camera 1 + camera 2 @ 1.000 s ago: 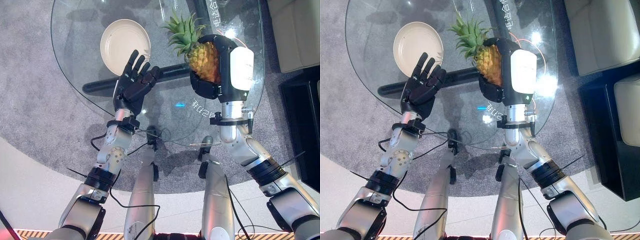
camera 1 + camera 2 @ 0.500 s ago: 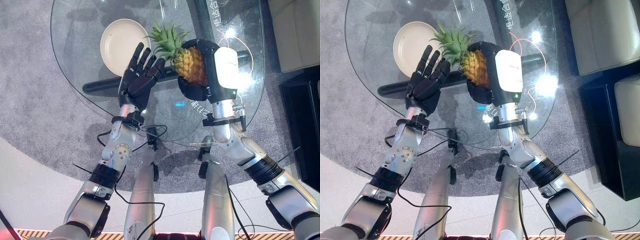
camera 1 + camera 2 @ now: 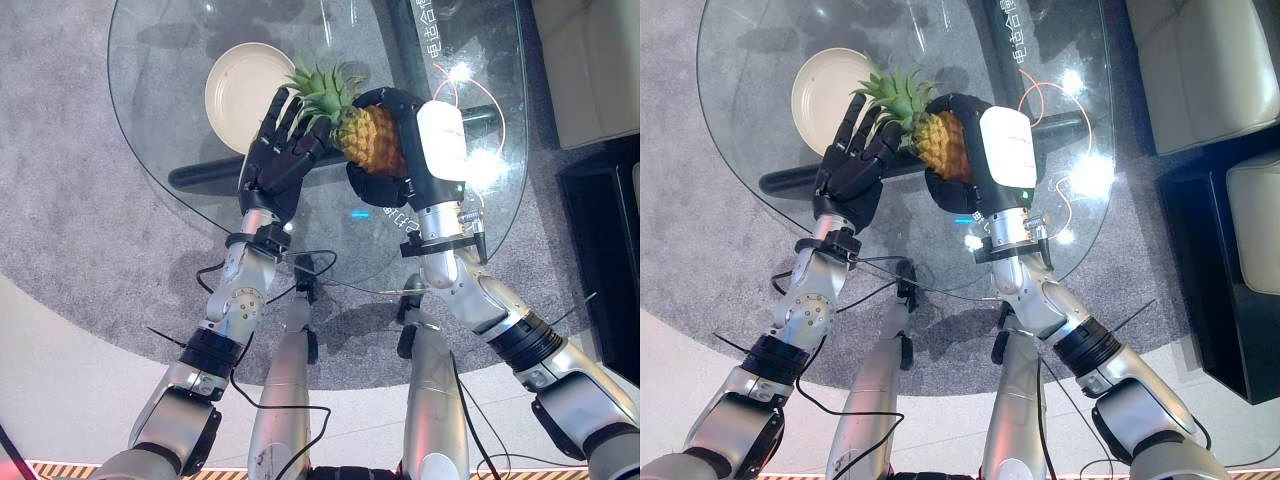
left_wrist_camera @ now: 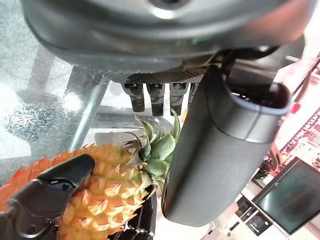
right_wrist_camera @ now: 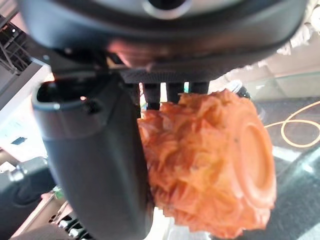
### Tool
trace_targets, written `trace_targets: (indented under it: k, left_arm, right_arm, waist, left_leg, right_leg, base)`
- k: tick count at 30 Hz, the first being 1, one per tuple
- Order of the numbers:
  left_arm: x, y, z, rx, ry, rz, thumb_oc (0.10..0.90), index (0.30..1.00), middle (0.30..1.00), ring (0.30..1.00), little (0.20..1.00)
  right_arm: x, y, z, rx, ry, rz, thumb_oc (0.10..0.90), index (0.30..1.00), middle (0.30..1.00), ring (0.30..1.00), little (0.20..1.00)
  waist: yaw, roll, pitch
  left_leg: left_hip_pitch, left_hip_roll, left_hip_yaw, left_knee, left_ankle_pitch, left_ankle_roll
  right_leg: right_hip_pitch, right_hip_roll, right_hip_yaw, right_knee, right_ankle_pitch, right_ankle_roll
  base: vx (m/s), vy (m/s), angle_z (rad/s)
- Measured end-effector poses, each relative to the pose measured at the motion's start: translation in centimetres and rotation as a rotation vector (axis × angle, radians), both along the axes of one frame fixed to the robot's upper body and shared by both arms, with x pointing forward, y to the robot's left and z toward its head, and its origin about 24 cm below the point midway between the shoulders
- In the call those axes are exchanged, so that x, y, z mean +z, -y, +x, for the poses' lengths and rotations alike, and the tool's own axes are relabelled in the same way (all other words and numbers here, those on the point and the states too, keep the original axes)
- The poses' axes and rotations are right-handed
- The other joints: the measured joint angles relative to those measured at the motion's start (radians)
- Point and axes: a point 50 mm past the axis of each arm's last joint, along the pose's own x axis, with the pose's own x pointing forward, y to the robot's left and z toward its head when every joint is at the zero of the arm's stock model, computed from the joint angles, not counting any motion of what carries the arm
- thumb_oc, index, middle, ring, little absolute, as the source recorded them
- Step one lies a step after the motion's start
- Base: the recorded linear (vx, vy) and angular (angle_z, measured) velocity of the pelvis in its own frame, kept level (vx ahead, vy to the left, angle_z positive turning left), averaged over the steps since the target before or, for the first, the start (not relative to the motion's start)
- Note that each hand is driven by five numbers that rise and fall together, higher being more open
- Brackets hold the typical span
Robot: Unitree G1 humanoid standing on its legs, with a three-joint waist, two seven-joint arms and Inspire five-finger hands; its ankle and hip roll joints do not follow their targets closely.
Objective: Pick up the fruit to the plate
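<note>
knobbly pineapple (image 3: 368, 140) in right hand (image 3: 405, 150), round plate (image 3: 240, 90)

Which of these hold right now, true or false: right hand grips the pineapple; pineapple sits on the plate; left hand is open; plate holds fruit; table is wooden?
1. The right hand is curled round the orange pineapple with green leaves. True.
2. The pineapple lies on the round cream plate. False: it is held beside the plate.
3. The left hand is open, fingers straight by the leaves. True.
4. The plate holds fruit. False: it is bare.
5. The table is wooden. False: it is a round glass table.
</note>
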Motion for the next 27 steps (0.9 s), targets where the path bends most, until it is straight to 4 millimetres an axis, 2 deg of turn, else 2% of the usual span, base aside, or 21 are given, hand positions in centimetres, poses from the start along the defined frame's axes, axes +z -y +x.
trace_targets:
  k: [5,13,27]
  left_arm:
    - [-0.2,0.6,-0.1,-0.017,-0.016,-0.013,0.800,0.900,0.900,0.900,0.900]
    - [-0.5,0.4,0.0,0.068,-0.096,-0.045,0.800,0.900,0.900,0.900,0.900]
    - [0.3,1.1,-0.5,0.108,-0.111,-0.096,0.800,0.900,0.900,0.900,0.900]
  right_arm:
    - [-0.1,-0.4,-0.1,0.016,-0.008,-0.010,0.100,0.300,0.300,0.300,0.200]
    - [0.0,-1.0,-0.2,0.038,-0.029,-0.029,0.100,0.300,0.300,0.300,0.200]
    - [0.7,-1.3,0.0,0.045,-0.023,-0.038,0.100,0.300,0.300,0.300,0.200]
  waist:
    - [-0.001,0.000,0.000]
    - [0.001,0.000,0.000]
    - [0.004,0.000,0.000]
  left_leg:
    - [0.000,0.000,0.000,-0.004,0.000,0.000]
    - [0.000,0.000,0.000,-0.005,0.000,0.000]
    - [0.001,0.000,-0.001,-0.005,0.000,0.000]
  right_leg:
    - [0.000,0.000,-0.001,-0.003,0.000,0.000]
    - [0.000,0.000,-0.002,-0.004,0.000,0.000]
    - [0.002,0.000,-0.002,-0.003,0.000,0.000]
  base:
    - [0.00,0.000,0.00]
    - [0.00,0.000,0.00]
    - [0.00,0.000,0.00]
